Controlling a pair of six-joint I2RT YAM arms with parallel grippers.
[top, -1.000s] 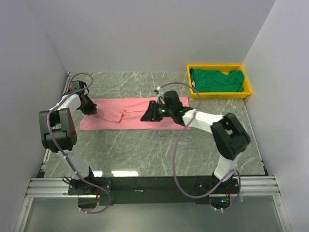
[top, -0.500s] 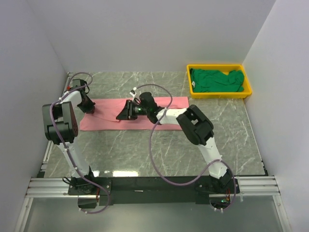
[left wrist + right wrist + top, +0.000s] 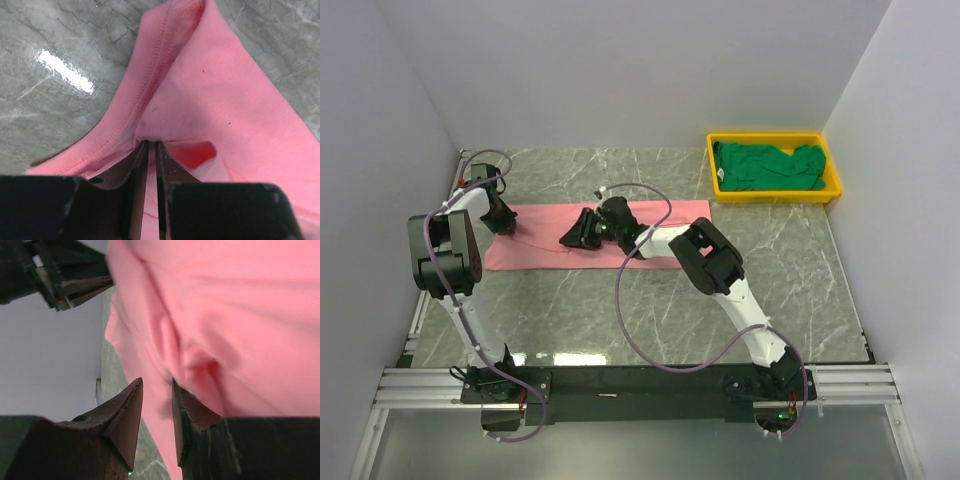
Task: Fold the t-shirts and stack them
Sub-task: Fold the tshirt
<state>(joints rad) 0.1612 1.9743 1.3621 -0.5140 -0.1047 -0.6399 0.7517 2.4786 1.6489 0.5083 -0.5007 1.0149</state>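
Note:
The pink t-shirt point(image 3: 540, 225) lies flat as a long strip across the back of the marble table. My left gripper point(image 3: 507, 224) is at its left end, shut on a pinched fold near the stitched hem point(image 3: 148, 142). My right arm reaches far left over the shirt. Its gripper point(image 3: 572, 238) is low on the middle of the cloth, jaws apart with a clear gap point(image 3: 157, 381). A wrinkle of pink cloth point(image 3: 240, 300) bunches against the right finger point(image 3: 187, 415). The dark green t-shirt point(image 3: 770, 165) lies crumpled in the yellow tray point(image 3: 780, 197).
The tray stands at the back right corner against the wall. White walls close in the table point(image 3: 620, 310) on three sides. The right arm's purple cable point(image 3: 625, 300) loops over the table's middle. A metal rail point(image 3: 640, 385) runs along the near edge.
My right gripper has swept left along the pink shirt, from right of centre to left of centre, closer to the left gripper. The left gripper stays on the left end.

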